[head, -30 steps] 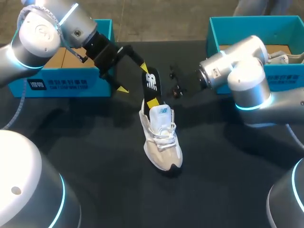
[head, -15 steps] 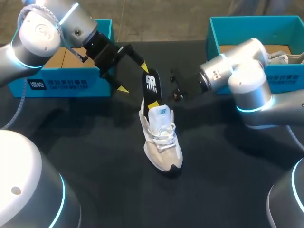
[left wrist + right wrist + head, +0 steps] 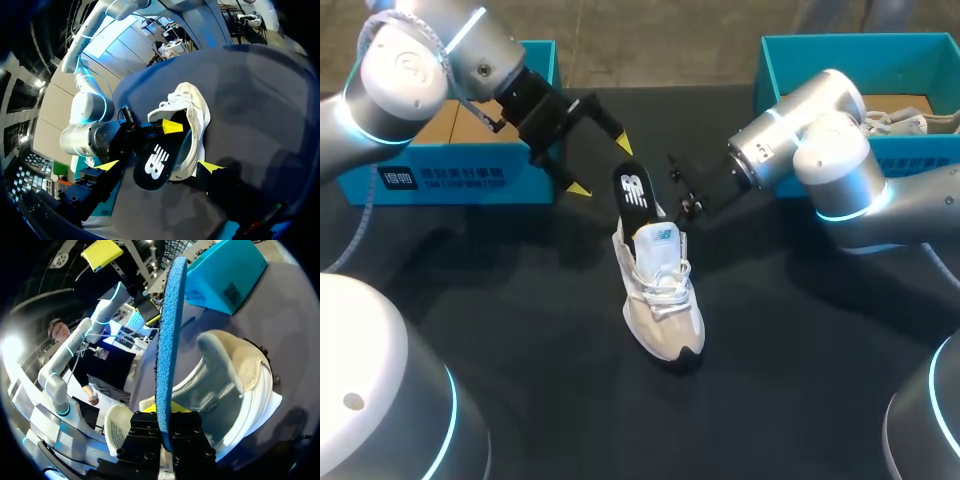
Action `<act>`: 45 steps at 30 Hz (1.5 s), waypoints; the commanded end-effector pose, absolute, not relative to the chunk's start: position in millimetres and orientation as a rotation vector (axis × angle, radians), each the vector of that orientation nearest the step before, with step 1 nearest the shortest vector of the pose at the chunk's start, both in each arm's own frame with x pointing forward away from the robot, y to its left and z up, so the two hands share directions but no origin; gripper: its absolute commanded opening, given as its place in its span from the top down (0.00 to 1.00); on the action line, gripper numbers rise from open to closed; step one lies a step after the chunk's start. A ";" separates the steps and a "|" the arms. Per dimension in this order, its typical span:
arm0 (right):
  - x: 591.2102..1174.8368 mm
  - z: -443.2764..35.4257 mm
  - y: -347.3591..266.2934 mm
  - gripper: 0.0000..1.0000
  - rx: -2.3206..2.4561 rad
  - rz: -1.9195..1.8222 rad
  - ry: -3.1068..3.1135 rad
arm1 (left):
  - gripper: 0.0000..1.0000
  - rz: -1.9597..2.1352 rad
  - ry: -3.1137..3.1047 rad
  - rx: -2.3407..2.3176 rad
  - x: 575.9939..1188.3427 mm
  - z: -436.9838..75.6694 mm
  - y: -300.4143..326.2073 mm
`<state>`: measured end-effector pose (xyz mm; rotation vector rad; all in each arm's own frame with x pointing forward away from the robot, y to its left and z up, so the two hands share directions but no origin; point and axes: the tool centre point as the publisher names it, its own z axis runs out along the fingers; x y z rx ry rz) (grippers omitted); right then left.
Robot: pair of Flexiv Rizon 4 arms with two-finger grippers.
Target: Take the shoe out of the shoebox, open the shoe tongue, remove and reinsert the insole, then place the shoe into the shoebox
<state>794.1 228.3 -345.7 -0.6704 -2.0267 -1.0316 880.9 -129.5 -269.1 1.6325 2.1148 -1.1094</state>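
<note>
A beige and white shoe [image 3: 662, 295] lies on the black table, toe toward the front edge. A black insole [image 3: 634, 189] stands up out of its heel opening. My right gripper [image 3: 665, 210] comes in from the right and is shut on the insole's lower part. In the right wrist view the insole's blue underside [image 3: 168, 330] rises edge-on from the right gripper [image 3: 165, 421], with the shoe [image 3: 235, 375] just behind. My left gripper [image 3: 600, 167] hangs open behind the insole, touching nothing. In the left wrist view the insole [image 3: 150, 169] and shoe [image 3: 192, 112] lie ahead of the open left gripper [image 3: 159, 165].
A teal shoebox [image 3: 450, 180] stands at the back left under my left arm. A second teal box [image 3: 820, 50] at the back right holds another shoe [image 3: 910, 120]. The left teal box [image 3: 227, 272] shows beyond the insole in the right wrist view.
My right wrist has swung left toward the shoe and its fingers have closed on the insole, whose upper end has tipped slightly left and lower. The left arm has stayed put.
</note>
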 end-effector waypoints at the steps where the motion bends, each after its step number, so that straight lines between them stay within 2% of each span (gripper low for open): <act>1: 788.4 -347.1 228.4 1.00 -0.681 -1.036 -2.025 | 0.00 -1.115 2.114 1.640 883.2 -270.1 -132.2; 3: 790.0 -343.7 229.7 0.86 -0.680 -1.043 -2.036 | 0.00 -1.117 2.112 1.641 883.3 -270.1 -132.5; 6: 795.0 -337.2 229.8 0.80 -0.677 -1.054 -2.062 | 0.00 -1.117 2.111 1.641 883.4 -270.1 -132.8; 12: 802.1 -327.3 227.3 0.78 -0.665 -1.067 -2.102 | 0.00 -1.118 2.108 1.637 882.6 -269.5 -131.7; 16: 804.4 -323.1 225.5 0.71 -0.674 -1.093 -2.113 | 0.00 -1.116 2.110 1.632 882.0 -269.0 -130.4; 26: 810.3 -332.3 222.3 0.73 -0.698 -1.149 -2.090 | 0.00 -1.108 2.115 1.637 880.6 -267.7 -129.8; 28: 813.4 -331.7 225.0 0.78 -0.692 -1.152 -2.087 | 0.00 -1.106 2.114 1.639 880.4 -266.9 -130.0; 29: 815.7 -333.2 225.6 0.85 -0.689 -1.143 -2.075 | 0.00 -1.104 2.113 1.641 880.2 -266.6 -130.3; 30: 817.0 -334.7 226.3 0.98 -0.688 -1.131 -2.067 | 0.00 -1.104 2.112 1.643 879.9 -266.4 -130.6; 31: 817.9 -336.3 226.8 1.00 -0.690 -1.118 -2.061 | 0.00 -1.103 2.112 1.644 879.6 -266.2 -130.9; 45: 802.8 -348.3 223.5 1.00 -0.736 -0.971 -1.968 | 0.00 -1.099 2.121 1.648 873.6 -269.5 -130.7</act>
